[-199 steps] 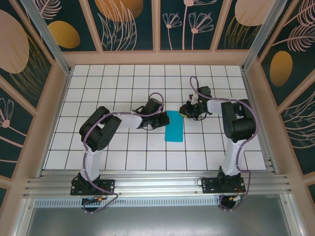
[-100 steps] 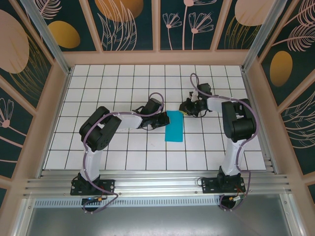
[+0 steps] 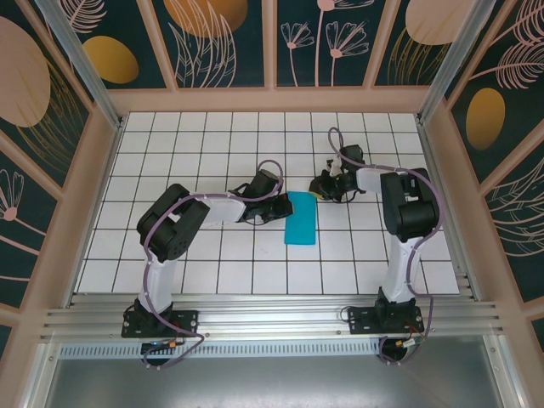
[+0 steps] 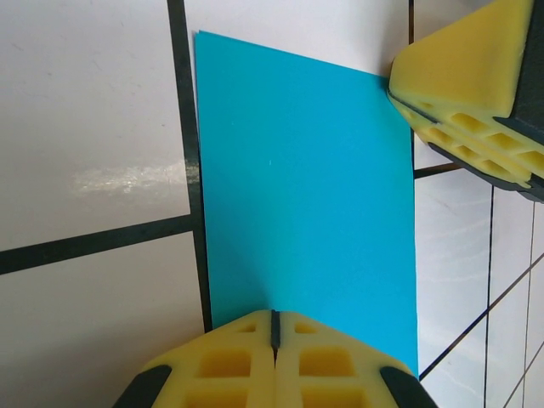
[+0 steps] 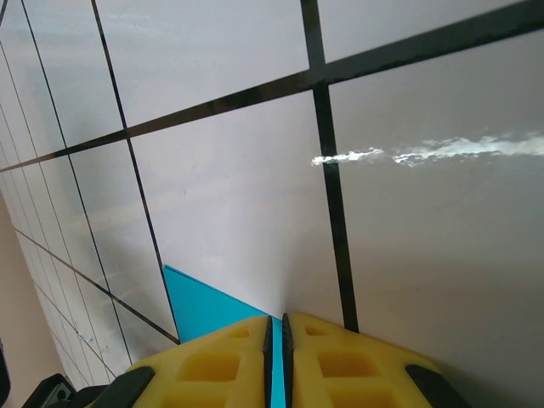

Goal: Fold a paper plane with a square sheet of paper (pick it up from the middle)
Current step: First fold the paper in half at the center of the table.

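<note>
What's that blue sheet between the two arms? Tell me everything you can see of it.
The paper is thin, plain teal-blue, with a smooth matt face, an oblong lying flat on the white tiled table. The left gripper, shut, meets one edge; the right gripper, slightly open, sits at a far corner. Whether either pinches it is unclear.

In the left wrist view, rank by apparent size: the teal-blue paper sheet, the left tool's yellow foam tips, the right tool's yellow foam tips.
1. Teal-blue paper sheet: largest by far.
2. Yellow foam-tipped left tool and right tool: look alike, both cut off by the frame and nearer the camera, so unranked.
</note>
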You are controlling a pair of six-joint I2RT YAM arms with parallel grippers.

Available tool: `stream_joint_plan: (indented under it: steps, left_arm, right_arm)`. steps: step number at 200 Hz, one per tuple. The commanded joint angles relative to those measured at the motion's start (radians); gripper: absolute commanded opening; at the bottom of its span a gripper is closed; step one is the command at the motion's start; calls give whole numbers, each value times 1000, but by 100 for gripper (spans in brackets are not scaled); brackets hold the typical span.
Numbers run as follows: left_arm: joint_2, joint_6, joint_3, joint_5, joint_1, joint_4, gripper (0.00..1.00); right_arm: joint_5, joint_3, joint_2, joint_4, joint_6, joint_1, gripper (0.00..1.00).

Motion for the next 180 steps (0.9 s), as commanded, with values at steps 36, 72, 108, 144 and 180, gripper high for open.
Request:
stream_joint_plan:
  steps: [36,72,108,144,180]
  left_arm:
    - [38,19,-36,-27,-4,-133,0]
    - [41,15,-34,-27,-4,-130,0]
    - [45,16,-31,-25,-4,-132,0]
    - [43,18,-31,-25,-4,-132,0]
    - [45,18,-31,-22,-5,-130,0]
  right_arm:
    - [29,13,-87,-56,-4,2,16]
    - [14,-46,-124,-27,9,11,16]
    - [6,-85,-99,2,20,26,16]
    - [30,-140,-80,36,35,34,16]
    - [60,-133,-124,-4,21,35,16]
